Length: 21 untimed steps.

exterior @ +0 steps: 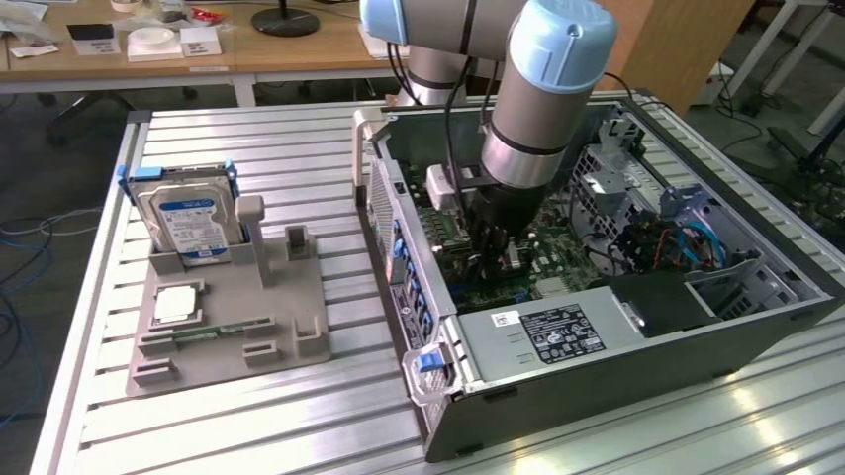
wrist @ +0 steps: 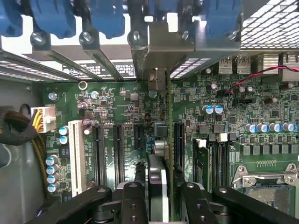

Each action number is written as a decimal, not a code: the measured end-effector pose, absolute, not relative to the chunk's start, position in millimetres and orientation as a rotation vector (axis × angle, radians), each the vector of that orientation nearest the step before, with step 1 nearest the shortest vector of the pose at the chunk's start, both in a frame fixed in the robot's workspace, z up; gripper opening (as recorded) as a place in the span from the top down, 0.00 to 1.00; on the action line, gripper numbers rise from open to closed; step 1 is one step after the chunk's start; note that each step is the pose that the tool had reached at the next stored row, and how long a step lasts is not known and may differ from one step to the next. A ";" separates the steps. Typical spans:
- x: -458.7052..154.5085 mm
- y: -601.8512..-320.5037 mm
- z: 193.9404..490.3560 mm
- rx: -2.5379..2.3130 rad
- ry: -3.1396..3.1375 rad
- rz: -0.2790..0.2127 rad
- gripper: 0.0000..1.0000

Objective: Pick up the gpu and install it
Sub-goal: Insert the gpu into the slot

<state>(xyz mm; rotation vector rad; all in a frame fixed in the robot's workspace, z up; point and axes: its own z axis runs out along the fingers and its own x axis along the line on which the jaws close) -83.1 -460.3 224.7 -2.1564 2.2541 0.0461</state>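
Inside the open grey metal computer case [exterior: 739, 341], the black gripper [wrist: 159, 196] releases the thin gpu [wrist: 161, 140], seen edge-on above the green motherboard [wrist: 233, 135]. Its silvery bracket [wrist: 161, 46] meets the rear slot covers; its lower edge is hidden.

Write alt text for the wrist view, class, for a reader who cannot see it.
A black gripper releases a thin dark green expansion card edge-on, standing over the green motherboard among black expansion slots, its silvery metal bracket by the case's rear slot openings. Blue plastic clips line that rear edge, and a white slot lies beside the black ones.
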 end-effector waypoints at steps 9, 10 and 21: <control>-83.0 -460.4 262.2 -2.156 2.253 0.043 0.65; -83.1 -460.4 266.6 -2.155 2.253 0.043 0.65; -83.2 -460.4 273.1 -2.154 2.251 0.042 0.89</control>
